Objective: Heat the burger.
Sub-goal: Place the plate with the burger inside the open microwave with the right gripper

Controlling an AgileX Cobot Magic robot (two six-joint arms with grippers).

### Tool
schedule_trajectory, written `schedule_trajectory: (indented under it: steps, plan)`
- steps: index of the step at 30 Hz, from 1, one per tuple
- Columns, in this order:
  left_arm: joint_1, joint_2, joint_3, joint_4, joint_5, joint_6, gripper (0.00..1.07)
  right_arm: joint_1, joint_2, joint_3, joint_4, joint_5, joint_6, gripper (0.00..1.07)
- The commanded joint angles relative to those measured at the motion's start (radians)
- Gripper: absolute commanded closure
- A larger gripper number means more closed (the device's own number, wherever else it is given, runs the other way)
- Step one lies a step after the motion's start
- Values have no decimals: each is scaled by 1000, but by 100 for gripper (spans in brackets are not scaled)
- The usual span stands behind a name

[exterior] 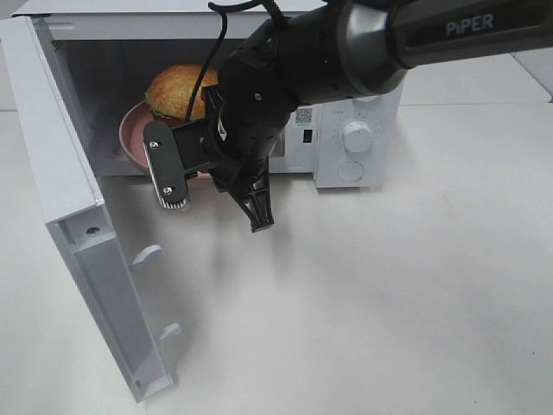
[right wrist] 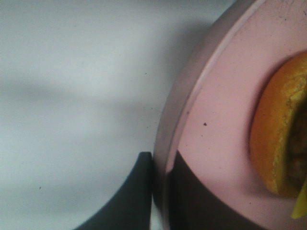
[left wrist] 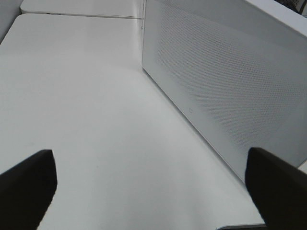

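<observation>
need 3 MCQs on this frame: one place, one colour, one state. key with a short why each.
1. Where is the burger?
A) on the plate at the mouth of the microwave
B) on top of the microwave
C) beside the microwave

2. What colour is the plate?
A) blue
B) white
C) pink

3. How is the microwave's door?
A) shut
B) open
C) missing

Key:
1 A, the bun shows on the plate at the mouth of the cavity.
2 C, the rim is pink in the exterior and right wrist views.
3 B, the door stands swung out on the left of the exterior view.
</observation>
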Motion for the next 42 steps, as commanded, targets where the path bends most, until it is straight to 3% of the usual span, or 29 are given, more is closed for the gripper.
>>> schedule_trajectory:
  steps: [1, 13, 31, 42]
  plan:
    - [-3, -17, 3, 3, -13, -5, 7, -4, 15, -64, -31, -21, 47, 107]
    - [-3, -17, 3, 3, -13, -5, 7, -26, 131, -252, -81, 3, 96, 107]
    - [-3, -17, 3, 4, -13, -5, 7, -68, 202, -377, -150, -17, 99, 107]
    - [-3, -17, 3, 4, -13, -5, 7, -71, 249, -397, -144, -92, 140, 106]
